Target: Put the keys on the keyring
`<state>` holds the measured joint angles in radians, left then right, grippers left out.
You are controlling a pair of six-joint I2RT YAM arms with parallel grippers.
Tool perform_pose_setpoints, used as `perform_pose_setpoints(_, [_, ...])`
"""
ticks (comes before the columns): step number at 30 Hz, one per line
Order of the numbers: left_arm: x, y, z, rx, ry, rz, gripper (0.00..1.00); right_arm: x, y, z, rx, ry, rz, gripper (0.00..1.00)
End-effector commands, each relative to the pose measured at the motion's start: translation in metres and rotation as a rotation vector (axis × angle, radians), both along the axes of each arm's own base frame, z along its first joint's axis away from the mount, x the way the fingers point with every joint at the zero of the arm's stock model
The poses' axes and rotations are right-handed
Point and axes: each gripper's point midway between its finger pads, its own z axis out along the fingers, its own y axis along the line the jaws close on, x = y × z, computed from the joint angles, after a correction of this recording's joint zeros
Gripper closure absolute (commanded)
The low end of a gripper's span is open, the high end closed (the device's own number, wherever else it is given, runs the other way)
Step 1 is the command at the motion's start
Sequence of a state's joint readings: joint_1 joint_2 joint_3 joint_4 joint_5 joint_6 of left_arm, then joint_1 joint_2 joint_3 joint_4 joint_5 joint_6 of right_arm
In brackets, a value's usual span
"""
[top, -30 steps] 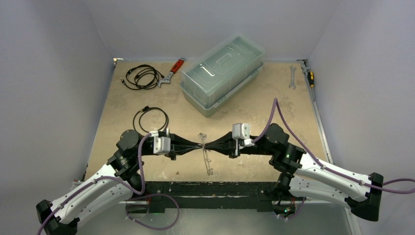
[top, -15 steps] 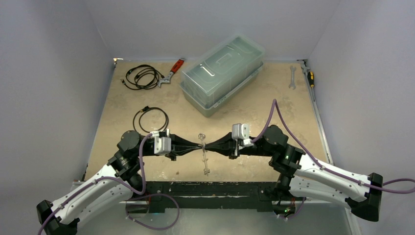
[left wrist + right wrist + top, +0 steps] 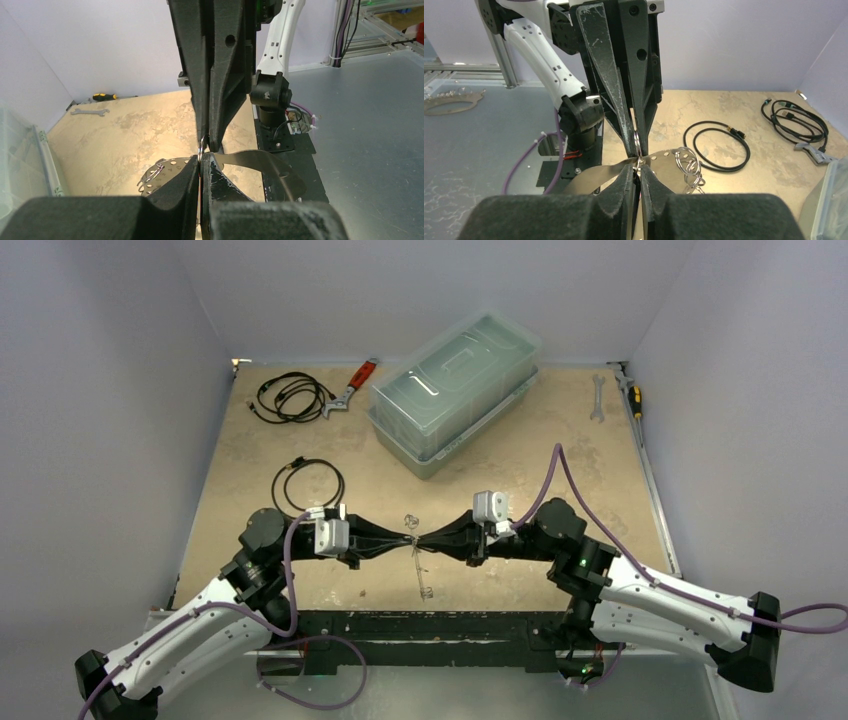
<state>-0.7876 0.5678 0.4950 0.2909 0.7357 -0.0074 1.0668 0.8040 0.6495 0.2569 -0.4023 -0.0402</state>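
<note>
Change over the last second: the right claw (image 3: 638, 176) is easing off a hair from fully clamped. Its jaws are still reading as shut in its own wrist view, with only a sliver between the pads. Its wrist is also shifting slightly toward the left claw (image 3: 200, 172) in the top view. The tail of the keyring (image 3: 663, 157) dangling below the tips is swinging a little. The left claw isn't changing and is staying fully closed.

Both claws are meeting tip to tip and both are pinching the keyring. Its flat silvery band with holes is running out either side of the pinch point, hanging clear of the table (image 3: 500, 455) as far as I'm judging.

A small split ring (image 3: 638, 141) is sitting right at the left claw's tips. I can't tell if it's being gripped itself or just riding on the band. Some wire loops (image 3: 689, 167) are hanging on the band just beside the right claw's tips.

Keys: I'm not making them out. No blue or dark tag is showing near either claw.

For the task: I'm reading the slackening as the right claw starting a regrip or hand-off, not a finished threading. The band may be slipping if it lets go further.

Writing: nothing legible is showing, no brand, label or text on the claws or the ring.
</note>
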Motion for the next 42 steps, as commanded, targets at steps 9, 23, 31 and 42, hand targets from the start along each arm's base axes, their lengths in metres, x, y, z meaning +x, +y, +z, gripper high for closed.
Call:
perform_pose_setpoints(9, [-0.007,0.003,0.034,-0.098,-0.088,-0.025,1.00,0.016,-0.025,0.043,0.119,-0.031,-0.156,0.50])
perform_pose_setpoints(23, [-0.010,0.001,0.033,-0.091,-0.083,-0.046,1.00,0.009,-0.006,0.046,0.098,-0.059,-0.062,0.58])
perform_pose_setpoints(31, [-0.008,0.003,0.034,-0.095,-0.090,-0.028,1.00,0.007,-0.001,0.044,0.092,-0.055,-0.036,0.63])
perform_pose_setpoints(42, [-0.007,0.003,0.034,-0.092,-0.089,-0.024,1.00,-0.001,0.002,0.048,0.114,-0.059,0.013,0.66])
